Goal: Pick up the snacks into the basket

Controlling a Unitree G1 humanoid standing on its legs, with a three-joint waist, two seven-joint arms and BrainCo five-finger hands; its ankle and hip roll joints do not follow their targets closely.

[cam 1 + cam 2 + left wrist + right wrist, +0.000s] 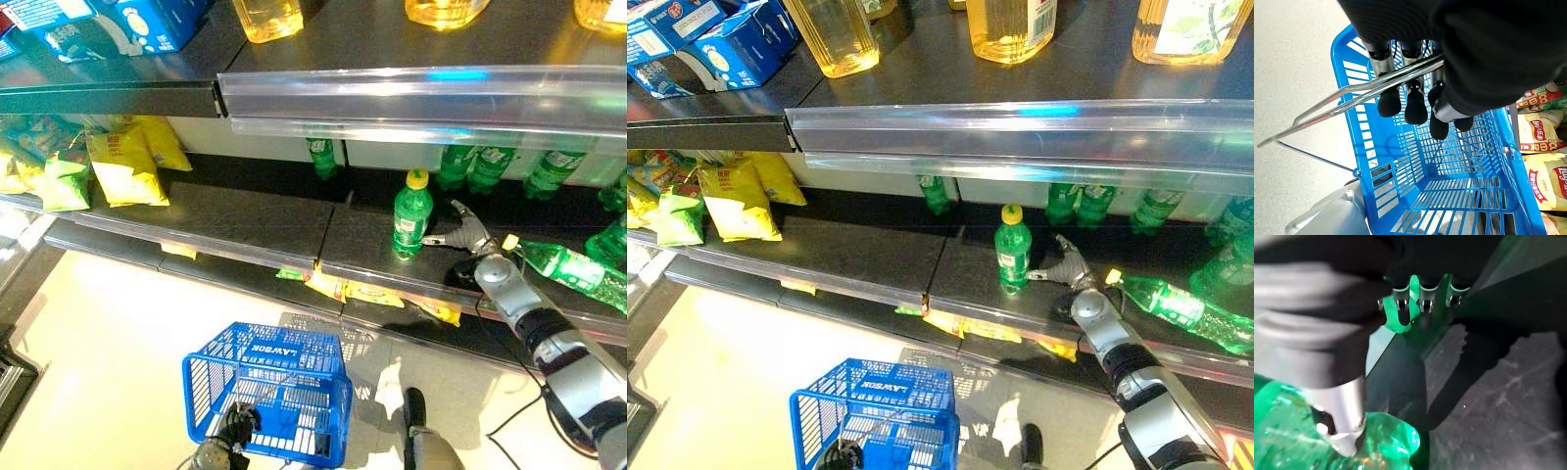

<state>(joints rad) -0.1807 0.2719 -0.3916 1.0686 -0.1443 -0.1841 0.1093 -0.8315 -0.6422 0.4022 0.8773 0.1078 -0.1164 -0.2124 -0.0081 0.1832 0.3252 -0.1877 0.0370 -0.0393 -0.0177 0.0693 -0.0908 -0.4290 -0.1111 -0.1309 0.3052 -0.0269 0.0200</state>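
I am holding the blue basket (269,392) low, below the shelf (245,220), my left robot hand (1410,93) curled round its wire handle (1327,107). My right robot hand (468,233) is reaching in beside the upright green bottle (411,213), fingers spread and gripping nothing. The snacks, yellow bags (122,166), are lying far along that same shelf (well away from the bottle). I am risking the wrong pick, or tipping the bottle, because the hand is so close.
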